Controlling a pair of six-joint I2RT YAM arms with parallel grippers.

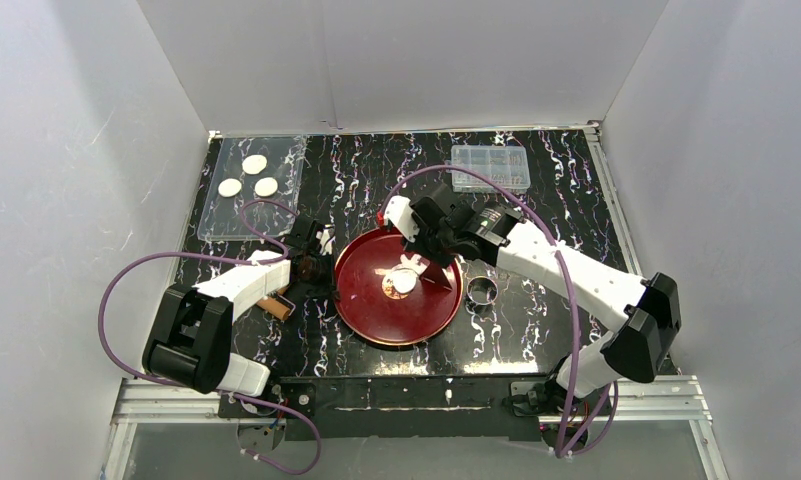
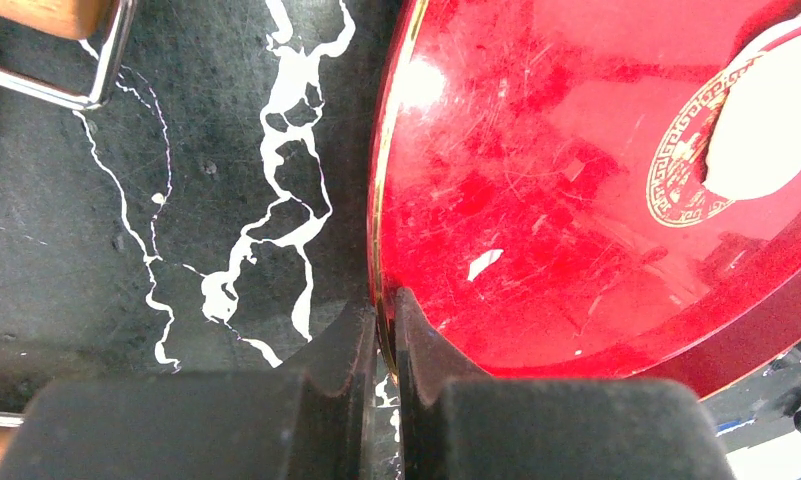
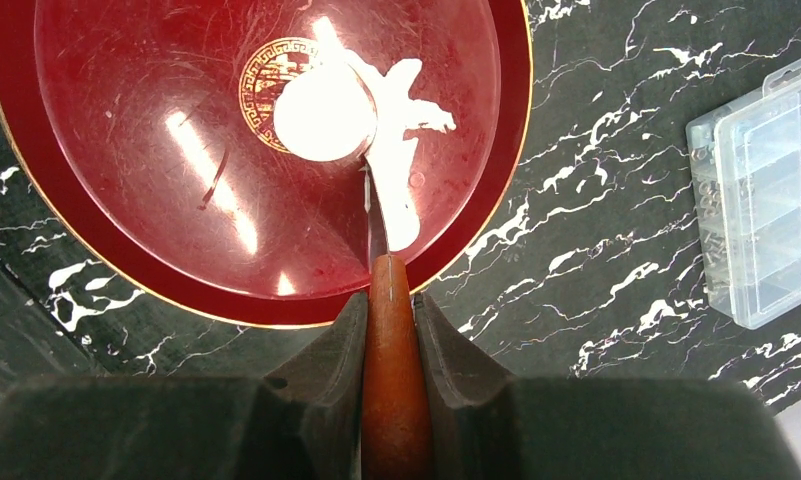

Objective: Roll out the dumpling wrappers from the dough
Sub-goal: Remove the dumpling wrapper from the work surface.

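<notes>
L gripper (image 2: 386,325) shut on red plate (image 2: 536,200) at left rim, steadying it. R gripper (image 3: 389,310) clamps wood-handled spatula (image 3: 389,400), blade tip under round wrapper (image 3: 321,115) mid-plate, ragged dough (image 3: 404,170) touching it; prob. to lift wrapper free

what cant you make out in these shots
- Blade tip of the tool, right wrist view: glare on the disc hides whether it is under the disc or beside it.
- A white piece on the plate, left wrist view: cut off by the right edge; disc or dough unclear.
- A wooden item, left wrist view: cut off at the top left corner.
- Contents of the box, top view: too small.
</notes>
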